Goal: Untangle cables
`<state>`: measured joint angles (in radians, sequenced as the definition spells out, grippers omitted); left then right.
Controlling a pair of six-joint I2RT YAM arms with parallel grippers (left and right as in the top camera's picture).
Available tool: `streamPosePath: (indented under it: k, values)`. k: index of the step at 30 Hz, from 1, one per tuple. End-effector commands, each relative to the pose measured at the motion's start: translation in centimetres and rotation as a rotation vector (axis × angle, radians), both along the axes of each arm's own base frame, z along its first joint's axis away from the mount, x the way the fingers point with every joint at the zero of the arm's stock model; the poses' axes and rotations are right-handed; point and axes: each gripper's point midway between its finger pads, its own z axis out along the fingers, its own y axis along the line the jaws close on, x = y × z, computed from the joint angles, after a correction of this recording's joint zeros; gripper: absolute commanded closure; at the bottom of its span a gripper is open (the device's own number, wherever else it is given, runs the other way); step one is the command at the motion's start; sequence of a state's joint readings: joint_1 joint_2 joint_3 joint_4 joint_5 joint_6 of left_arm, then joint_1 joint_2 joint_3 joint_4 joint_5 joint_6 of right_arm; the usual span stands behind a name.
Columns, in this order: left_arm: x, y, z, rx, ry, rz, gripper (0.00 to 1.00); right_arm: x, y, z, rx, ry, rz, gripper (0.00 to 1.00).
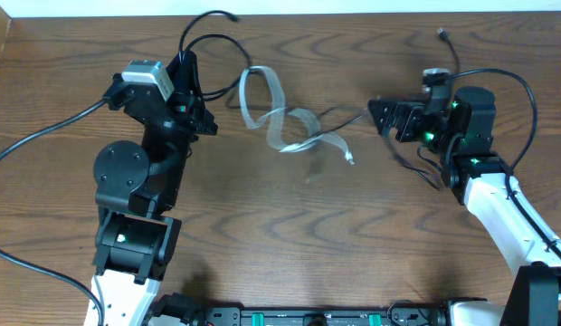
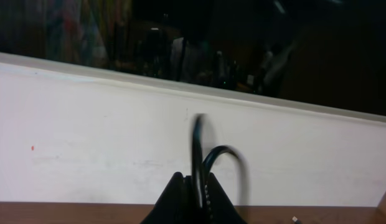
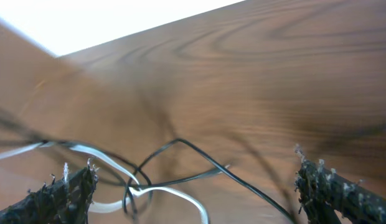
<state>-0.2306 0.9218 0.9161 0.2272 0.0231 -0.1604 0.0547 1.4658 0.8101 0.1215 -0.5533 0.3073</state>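
A thin white cable (image 1: 285,118) hangs in loops over the middle of the table, with thin black cables (image 1: 339,113) running through it towards the right. My left gripper (image 1: 187,68) is shut on a black cable (image 1: 208,36) that loops up past it; the left wrist view shows the cable (image 2: 199,149) pinched between the fingers (image 2: 196,186). My right gripper (image 1: 378,113) is open, just right of the tangle. In the right wrist view the white cable (image 3: 112,165) and black cables (image 3: 199,155) hang between its spread fingers (image 3: 196,186), touching neither.
A black cable with a small plug end (image 1: 441,36) lies near the right arm at the back. Thick black robot cables run at the left (image 1: 36,136) and right (image 1: 525,91). The table's far edge (image 1: 353,11) is close behind.
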Motion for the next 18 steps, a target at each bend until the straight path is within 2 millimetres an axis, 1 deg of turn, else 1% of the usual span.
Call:
streamPosePath:
  k: [1, 4, 6, 11, 16, 18]
  values:
    - [-0.1, 0.5, 1.7, -0.009, -0.035, 0.022, 0.93, -2.2, 2.6, 0.7, 0.057, -0.040, 0.220, 0.01]
    - [-0.1, 0.3, 1.6, -0.007, -0.031, 0.009, 0.93, -2.8, 3.5, 1.4, 0.088, -0.059, 0.278, 0.01]
    - [0.0, 0.0, 1.4, -0.008, -0.024, -0.002, 0.93, -3.4, 4.7, 2.3, 0.109, -0.105, 0.354, 0.01]
    - [-0.3, -2.0, 1.1, 0.009, -0.019, -0.114, 0.93, -4.7, 7.1, 4.6, 0.148, -0.208, 0.486, 0.01]
    - [-0.5, -3.6, 0.7, -0.019, 0.004, -0.211, 0.93, -5.8, 10.1, 5.5, 0.121, -0.297, 0.575, 0.01]
    - [-0.8, -4.4, 0.6, -0.012, 0.006, -0.264, 0.93, -5.7, 11.0, 5.4, 0.097, -0.313, 0.564, 0.01]
